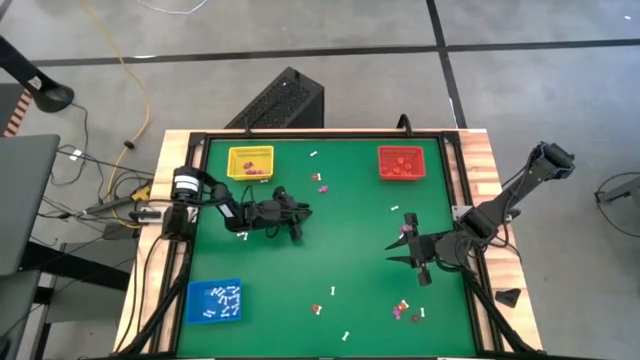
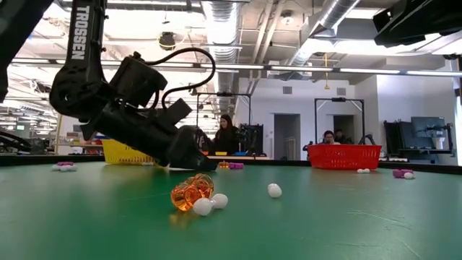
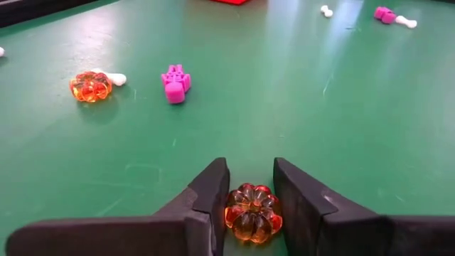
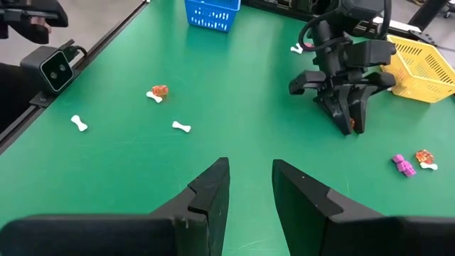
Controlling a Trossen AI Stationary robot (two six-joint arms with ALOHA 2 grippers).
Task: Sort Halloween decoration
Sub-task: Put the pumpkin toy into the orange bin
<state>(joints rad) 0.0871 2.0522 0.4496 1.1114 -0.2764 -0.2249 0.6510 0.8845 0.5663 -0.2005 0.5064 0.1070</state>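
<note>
Now pinching orange pumpkin (image 3: 253, 213) between left gripper (image 3: 250, 195) fingers, low on green table (image 3: 298, 107), ready for lifting trayward; right gripper (image 4: 250, 192) waiting nearby, jaws parted, empty.

Orange pumpkin trinket (image 3: 253, 213): flanks hidden by the left gripper (image 3: 251, 195) fingers, contact not discernible. Blue tray (image 4: 212, 14): top cut off in the right wrist view. Red tray (image 1: 402, 162): contents too small to identify from above.
</note>
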